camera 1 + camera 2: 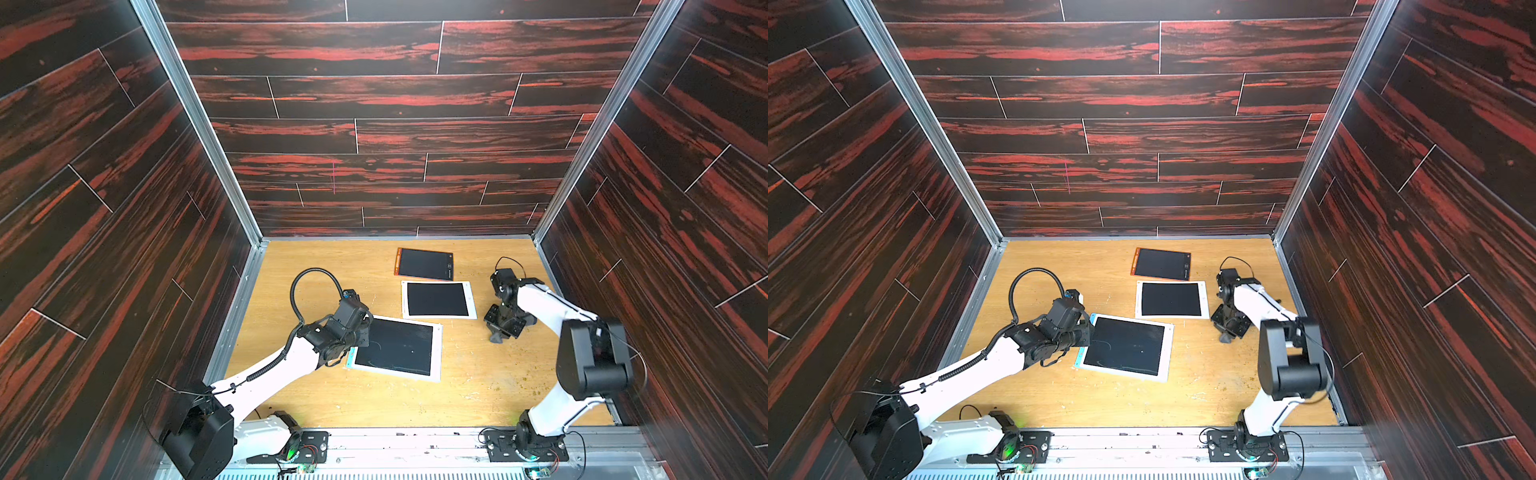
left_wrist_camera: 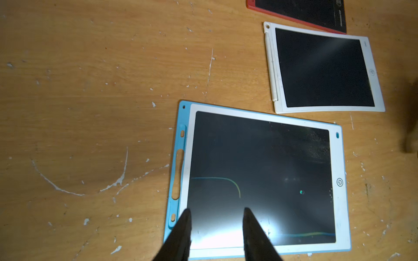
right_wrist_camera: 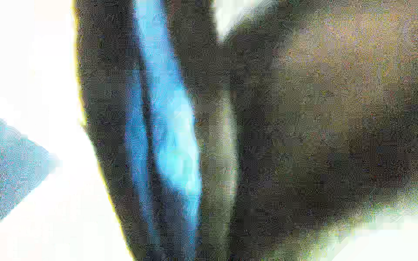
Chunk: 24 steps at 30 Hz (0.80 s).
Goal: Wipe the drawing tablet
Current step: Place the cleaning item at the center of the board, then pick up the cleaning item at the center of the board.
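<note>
Drawing tablet [image 2: 260, 176], blue-edged, lies flat on the table [image 1: 316, 399] under the left gripper [image 2: 217, 210], whose fingers stand apart over one corner with nothing between them. Thin coloured lines mark its dark screen. Beyond it lie a white tablet [image 1: 437, 300] and a red tablet [image 1: 424, 264]. The right gripper [image 1: 498, 332] points down beside the white tablet; its state cannot be told.

The bench [image 1: 332, 266] is a light wood surface, scratched and flecked with white. Three items lie flat on it:
- A red-framed tablet [image 1: 424, 264] near the far edge.
- A white-framed tablet [image 1: 438, 300] just in front of the red-framed one.
- A blue-edged drawing tablet [image 1: 395, 347] near the centre, skewed to the bench edges.

Fine crumbs [image 1: 527, 379] lie toward the right edge.
</note>
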Each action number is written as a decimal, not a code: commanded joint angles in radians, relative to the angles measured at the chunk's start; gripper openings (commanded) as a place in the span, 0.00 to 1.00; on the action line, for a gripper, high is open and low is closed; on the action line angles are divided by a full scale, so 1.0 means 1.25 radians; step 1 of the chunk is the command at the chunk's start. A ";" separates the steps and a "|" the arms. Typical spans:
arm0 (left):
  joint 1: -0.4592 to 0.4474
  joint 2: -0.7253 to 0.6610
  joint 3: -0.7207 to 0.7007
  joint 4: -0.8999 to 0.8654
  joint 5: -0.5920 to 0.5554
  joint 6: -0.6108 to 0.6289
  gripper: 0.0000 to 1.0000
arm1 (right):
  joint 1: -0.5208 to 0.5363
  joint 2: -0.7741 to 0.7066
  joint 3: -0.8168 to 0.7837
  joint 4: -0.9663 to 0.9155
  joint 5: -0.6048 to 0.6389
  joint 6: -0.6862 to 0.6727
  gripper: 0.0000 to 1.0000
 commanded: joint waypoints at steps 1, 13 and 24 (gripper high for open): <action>-0.002 -0.016 -0.017 0.020 0.028 -0.001 0.39 | -0.021 0.040 0.057 -0.023 0.059 0.010 0.60; -0.001 -0.003 -0.026 0.051 0.045 0.020 0.40 | -0.049 -0.022 0.171 -0.050 0.038 -0.037 0.91; 0.002 0.018 -0.026 0.074 0.060 0.031 0.40 | -0.206 -0.034 0.059 0.032 -0.134 -0.031 0.91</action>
